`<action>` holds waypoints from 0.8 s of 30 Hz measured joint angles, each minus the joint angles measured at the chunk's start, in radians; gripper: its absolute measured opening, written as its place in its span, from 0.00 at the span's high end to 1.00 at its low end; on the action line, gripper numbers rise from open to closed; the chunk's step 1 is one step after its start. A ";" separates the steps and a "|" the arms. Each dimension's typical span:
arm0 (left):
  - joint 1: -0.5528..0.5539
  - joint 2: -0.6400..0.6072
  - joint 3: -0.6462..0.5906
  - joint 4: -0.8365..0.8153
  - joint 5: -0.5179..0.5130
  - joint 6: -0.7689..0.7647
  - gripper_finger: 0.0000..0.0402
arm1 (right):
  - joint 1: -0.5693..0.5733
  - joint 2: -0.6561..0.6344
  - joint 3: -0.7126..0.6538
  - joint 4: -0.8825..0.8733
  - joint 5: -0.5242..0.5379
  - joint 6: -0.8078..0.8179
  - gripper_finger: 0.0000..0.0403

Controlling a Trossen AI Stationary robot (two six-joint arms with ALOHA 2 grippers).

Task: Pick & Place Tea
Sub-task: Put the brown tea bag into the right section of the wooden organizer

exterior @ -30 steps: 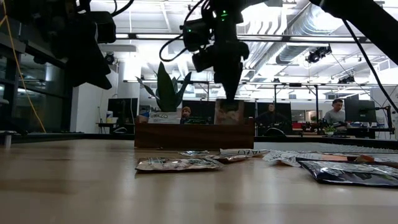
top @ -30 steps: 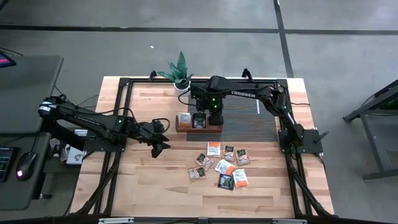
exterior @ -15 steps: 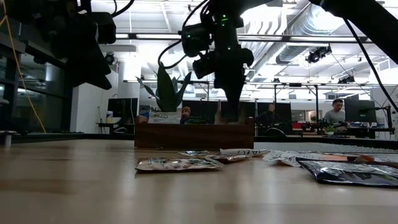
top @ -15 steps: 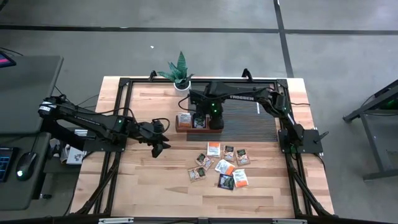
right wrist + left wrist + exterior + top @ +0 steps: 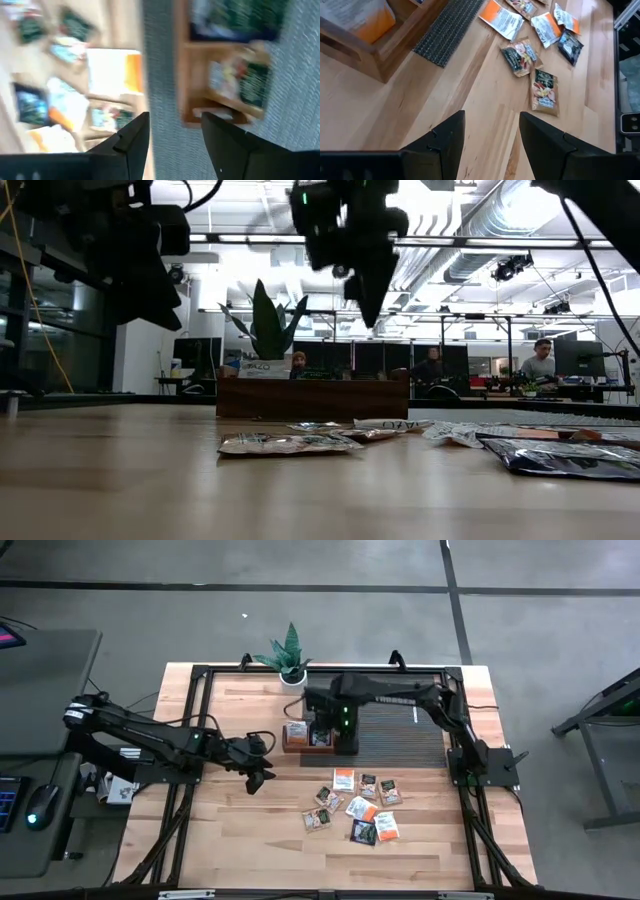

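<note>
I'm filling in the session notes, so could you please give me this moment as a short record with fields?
tray: wooden tray at the table's far middle, on the dark mat, sachets inside
loose tea: scattered sachets on the bare wood nearer the front
right gripper: right gripper open, empty, above the tray
left gripper: left gripper open, empty, over bare wood left of the tray
plant: potted plant behind the tray

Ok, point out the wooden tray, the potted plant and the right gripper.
wooden tray (image 5: 312,398), low view, front wall.
potted plant (image 5: 289,650), high view, leaves.
right gripper (image 5: 173,131), right wrist view, between its fingertips.
</note>
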 joint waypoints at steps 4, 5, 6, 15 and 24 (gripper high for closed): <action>0.000 0.062 0.000 0.075 0.062 -0.001 0.54 | 0.078 -0.028 -0.014 0.057 0.000 0.058 0.56; -0.001 0.081 0.000 0.103 0.081 -0.001 0.54 | 0.094 -0.034 -0.020 0.078 -0.002 0.089 0.56; -0.007 0.097 0.000 0.128 0.096 0.000 0.54 | 0.109 -0.047 -0.034 0.103 -0.002 0.120 0.56; -0.181 0.267 0.000 0.321 0.055 -0.024 0.54 | 0.258 -0.264 -0.399 0.443 0.049 0.482 0.56; -0.262 0.489 0.000 0.710 0.047 -0.202 0.54 | 0.405 -0.466 -0.756 0.920 0.132 1.063 0.56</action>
